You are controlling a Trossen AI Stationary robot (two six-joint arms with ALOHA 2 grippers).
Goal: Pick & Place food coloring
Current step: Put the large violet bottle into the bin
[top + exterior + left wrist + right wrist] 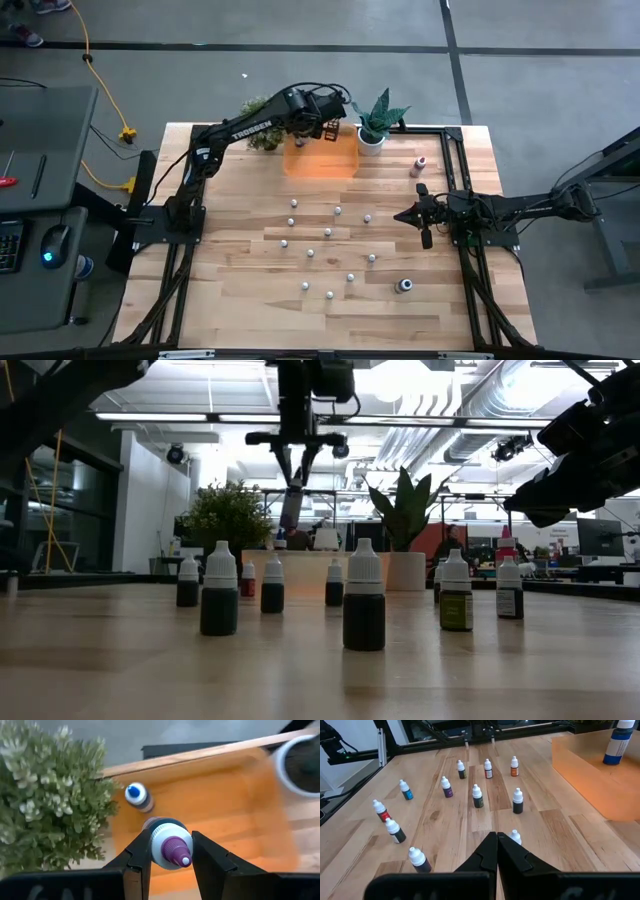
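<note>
We take the orange tray at the far edge of the wooden surface as our landmark. A bushy plant stands just beside the tray on one side, and a spiky plant in a white pot just beside it on the other, so the way down to the tray runs between the two. A pink bottle stands alone past the white pot, near the surface's edge.

In the tray stands one bottle with a blue cap, near the bushy plant.

The left claw hangs above the tray, and its fingers grip a bottle with a purple tip between them; that bottle is off the surface, over the tray's floor.

The other small bottles, mostly white-capped, stand scattered and apart from one another on the open wood on the near side of the tray. One darker bottle sits farthest from the tray.

The right claw waits near the surface's right edge, well away from the tray, its fingers pressed together on nothing.
</note>
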